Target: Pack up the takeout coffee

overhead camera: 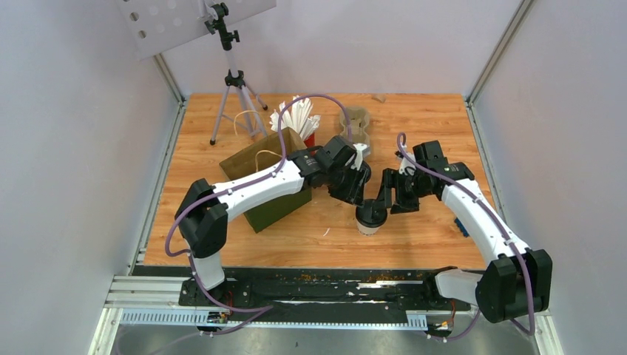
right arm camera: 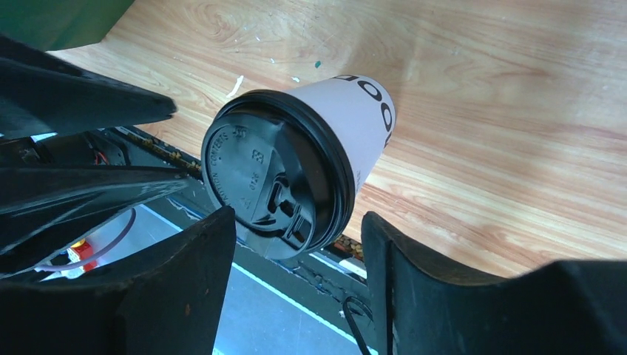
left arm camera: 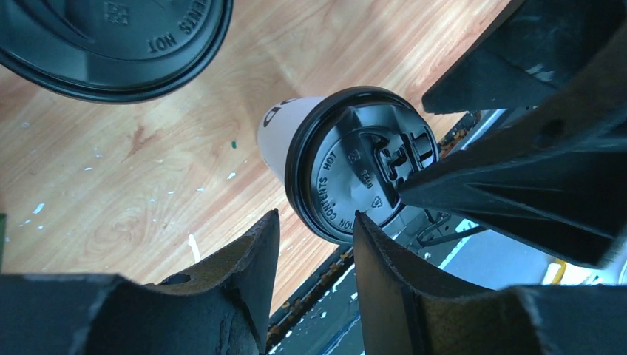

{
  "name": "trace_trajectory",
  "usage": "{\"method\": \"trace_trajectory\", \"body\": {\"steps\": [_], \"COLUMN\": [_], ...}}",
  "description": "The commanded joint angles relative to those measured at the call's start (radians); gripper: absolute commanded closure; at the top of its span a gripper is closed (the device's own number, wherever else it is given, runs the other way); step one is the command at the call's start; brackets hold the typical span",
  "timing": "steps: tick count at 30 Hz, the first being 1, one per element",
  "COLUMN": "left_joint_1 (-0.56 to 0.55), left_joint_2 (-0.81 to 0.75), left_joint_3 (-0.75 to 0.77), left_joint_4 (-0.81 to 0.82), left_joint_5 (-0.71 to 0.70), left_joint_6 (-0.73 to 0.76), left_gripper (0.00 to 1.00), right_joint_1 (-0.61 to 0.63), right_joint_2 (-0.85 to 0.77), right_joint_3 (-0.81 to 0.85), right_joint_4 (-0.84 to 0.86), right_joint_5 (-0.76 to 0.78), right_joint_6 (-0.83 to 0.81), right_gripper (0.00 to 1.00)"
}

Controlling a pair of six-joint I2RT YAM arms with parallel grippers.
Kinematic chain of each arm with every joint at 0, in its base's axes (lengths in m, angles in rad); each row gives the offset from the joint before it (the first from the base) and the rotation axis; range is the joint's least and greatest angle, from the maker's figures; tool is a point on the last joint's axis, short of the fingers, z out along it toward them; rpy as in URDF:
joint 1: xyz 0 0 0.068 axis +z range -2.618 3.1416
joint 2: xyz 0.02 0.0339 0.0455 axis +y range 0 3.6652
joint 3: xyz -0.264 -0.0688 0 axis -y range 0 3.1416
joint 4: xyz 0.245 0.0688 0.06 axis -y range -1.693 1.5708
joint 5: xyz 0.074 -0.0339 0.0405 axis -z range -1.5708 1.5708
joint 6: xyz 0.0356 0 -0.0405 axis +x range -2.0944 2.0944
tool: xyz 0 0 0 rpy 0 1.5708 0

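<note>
Left hand — released. Its fingers stand apart with nothing gripped between them. Just past the fingertips is the coffee cup: white paper, dark print on the side, black lid turned toward the wrist camera. The tips are near the lid's rim; I cannot tell whether they touch it.

Right hand — also released. The gap between its fingers is narrower than the lid, part of which shows between them. Neither presses on the cup as far as the wrist view shows.

From above, the cup stands upright on the bench, in the near half, about mid-width. The left hand reaches in from the left and the right hand from the right, and their tips come close together over the lid.

A second black lid fills the top-left corner of the left wrist view, close to the camera and apart from the first cup. The cup under it is hidden, and I cannot make it out in the overhead view.

Further out, a paper bag stands with its mouth open under the left forearm. Behind it is a red cup of white straws, with a beige pulp tray just to its right. A tripod stands at the back left.
</note>
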Motion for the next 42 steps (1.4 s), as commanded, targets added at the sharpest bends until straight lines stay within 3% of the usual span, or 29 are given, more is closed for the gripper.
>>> {"method": "trace_trajectory", "body": {"steps": [1, 9, 26, 42], "left_joint_1": [-0.004, -0.003, -0.005, -0.005], "left_joint_2": [-0.02, 0.0, 0.049, 0.068], "left_joint_3": [-0.025, -0.038, -0.043, -0.052], "left_joint_4": [0.089, 0.125, 0.103, 0.091], "left_joint_5": [0.047, 0.069, 0.056, 0.053], "left_joint_6": [-0.002, 0.001, 0.029, 0.038], "left_gripper": [0.51, 0.51, 0.54, 0.57], "right_joint_1": [-0.009, -0.013, -0.058, -0.093], "right_joint_2": [-0.047, -0.103, -0.078, -0.091], "right_joint_3": [0.071, 0.017, -0.087, -0.162], "right_joint_4": [-0.092, -0.121, -0.009, -0.006], "right_joint_5": [0.013, -0.07, -0.134, -0.1], "right_joint_6": [-0.013, 0.019, 0.021, 0.0], "right_gripper": [0.36, 0.49, 0.58, 0.61]}}
